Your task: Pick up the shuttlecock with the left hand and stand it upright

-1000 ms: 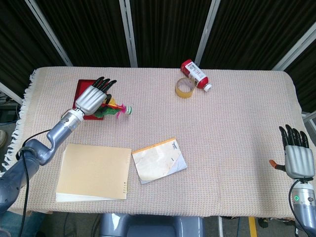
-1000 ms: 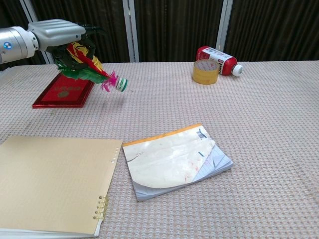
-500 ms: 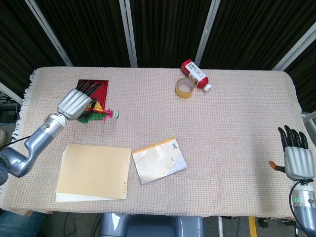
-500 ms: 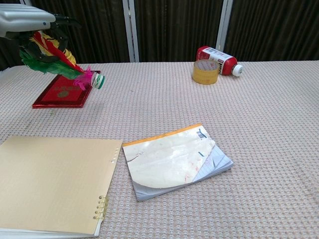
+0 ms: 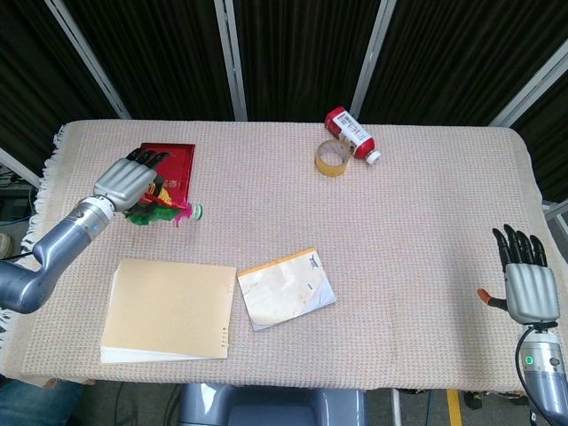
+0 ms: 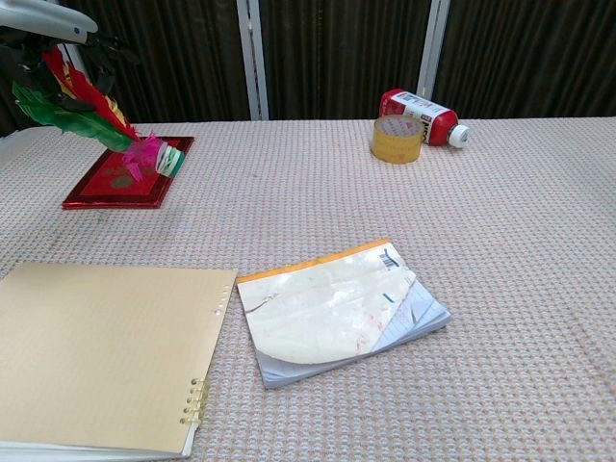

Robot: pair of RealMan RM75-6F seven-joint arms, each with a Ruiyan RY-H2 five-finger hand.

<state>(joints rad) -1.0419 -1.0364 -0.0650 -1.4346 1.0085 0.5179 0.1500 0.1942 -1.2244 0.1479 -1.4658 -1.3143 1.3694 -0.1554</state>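
My left hand [image 5: 129, 180] holds the shuttlecock [image 5: 164, 211] by its red, green and yellow feathers, lifted above the table's left side. In the chest view the shuttlecock [image 6: 96, 120] slants down to the right, its white and green base [image 6: 169, 159] lowest, and the left hand [image 6: 48, 17] shows only at the top left corner. My right hand [image 5: 527, 282] hangs open over the table's near right part, holding nothing.
A red flat box [image 5: 170, 165] lies under the shuttlecock at the far left. A tan ring notebook [image 5: 167, 309] and a small notepad [image 5: 286, 288] lie near the front. A tape roll [image 5: 331, 159] and a red bottle [image 5: 350, 134] lie at the back.
My left hand has carried the shuttlecock leftward and toward me, away from the table's middle. The right hand shifted slightly.
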